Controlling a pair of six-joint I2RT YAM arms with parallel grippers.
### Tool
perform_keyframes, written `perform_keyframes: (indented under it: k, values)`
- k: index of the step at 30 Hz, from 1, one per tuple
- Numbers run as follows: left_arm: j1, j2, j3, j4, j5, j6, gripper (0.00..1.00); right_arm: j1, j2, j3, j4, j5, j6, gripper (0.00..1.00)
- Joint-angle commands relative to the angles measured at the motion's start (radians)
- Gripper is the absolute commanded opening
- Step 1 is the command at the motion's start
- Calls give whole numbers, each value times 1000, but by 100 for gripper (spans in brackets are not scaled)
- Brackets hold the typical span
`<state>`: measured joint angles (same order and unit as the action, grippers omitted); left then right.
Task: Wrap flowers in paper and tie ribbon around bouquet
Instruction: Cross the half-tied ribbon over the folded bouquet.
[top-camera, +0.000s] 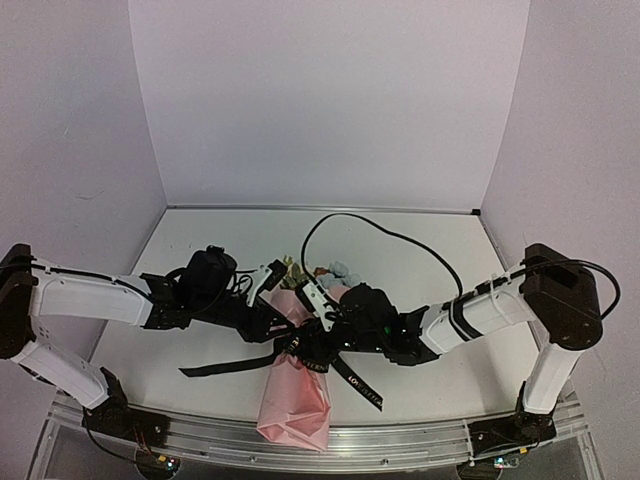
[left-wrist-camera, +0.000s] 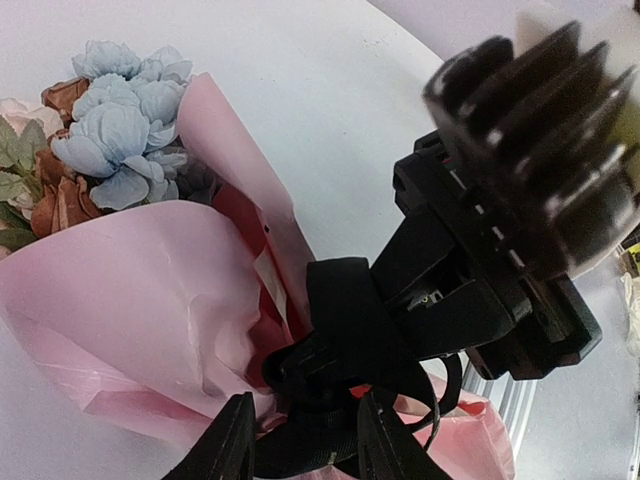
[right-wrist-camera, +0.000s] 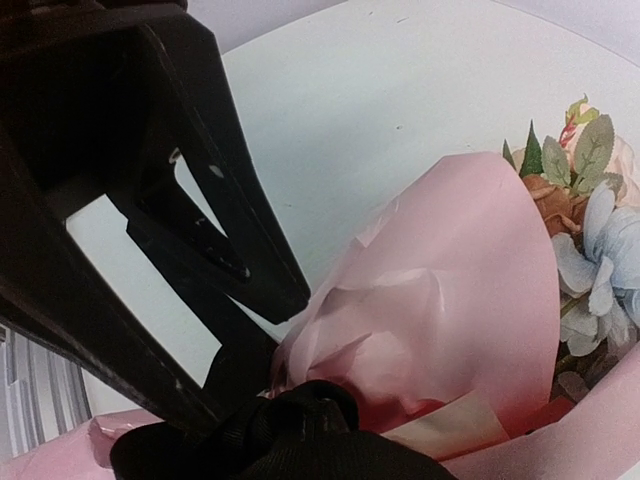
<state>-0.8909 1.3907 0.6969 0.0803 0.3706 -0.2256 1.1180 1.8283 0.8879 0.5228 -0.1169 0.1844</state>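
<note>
Jaws of your left gripper, partly open, clamp the bunched black satin ribbon at the waist of the pink paper-cone bouquet, lower centre of the top view; right gripper jaws are closed alongside, probably tensioning it.

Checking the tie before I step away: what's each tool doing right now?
Left tool: partly open around the ribbon.
Right tool: closed, apparently pinching the ribbon too.

Light lettering on ribbon, too small to read.
</note>
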Motion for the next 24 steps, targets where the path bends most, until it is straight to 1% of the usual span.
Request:
perform_keyframes:
  k: [1,9,18,24]
  values:
    - [3,0,-7,50,20,-16,38,6,-62,18,37,4,-13,0]
    - [3,-10,-15,74,21,-30,42,6,-66,30,34,0,-5,0]
    - [4,26,-12,85,33,-40,37,6,-53,36,36,-1,13,0]
    - [4,47,-6,97,40,-51,37,7,-61,47,36,-8,11,0]
